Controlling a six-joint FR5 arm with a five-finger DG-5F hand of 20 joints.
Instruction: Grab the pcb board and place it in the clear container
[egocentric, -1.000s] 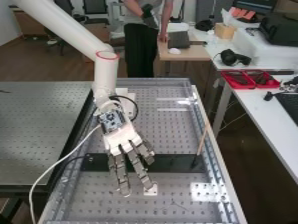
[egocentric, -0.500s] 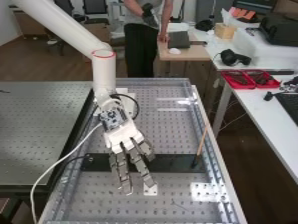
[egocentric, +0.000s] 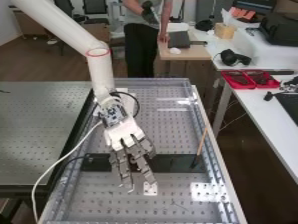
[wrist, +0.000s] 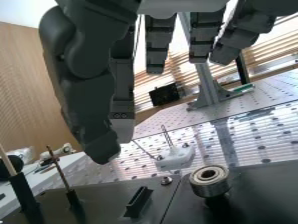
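Observation:
In the high view, the hand (egocentric: 124, 134) hangs over the middle of the perforated bench, open, its fingers extended across a dark bar (egocentric: 176, 162). A small white plate with dark spots (egocentric: 151, 189) lies just beyond the fingertips; whether it is the pcb board I cannot tell. A bright, see-through rectangle (egocentric: 205, 192) is on the bench's right side, possibly the clear container or a reflection. In the wrist view, the hand (wrist: 93, 82) has nothing between its fingers, and a small white piece with thin wires (wrist: 176, 158) lies on the perforated surface.
A thin wooden stick (egocentric: 201, 142) stands in a dark holder at the bar's right end. The wrist view has a metal bearing (wrist: 209, 181) and a slotted black block (wrist: 138, 201) on the dark bar. Red trays (egocentric: 249, 79) sit on the side table; a white cable (egocentric: 50, 171) runs left.
The hand has shifted slightly upward in the high view, its fingertips drawing back a little from the near end. The arm's upper joint has moved left. The fingers remain extended.

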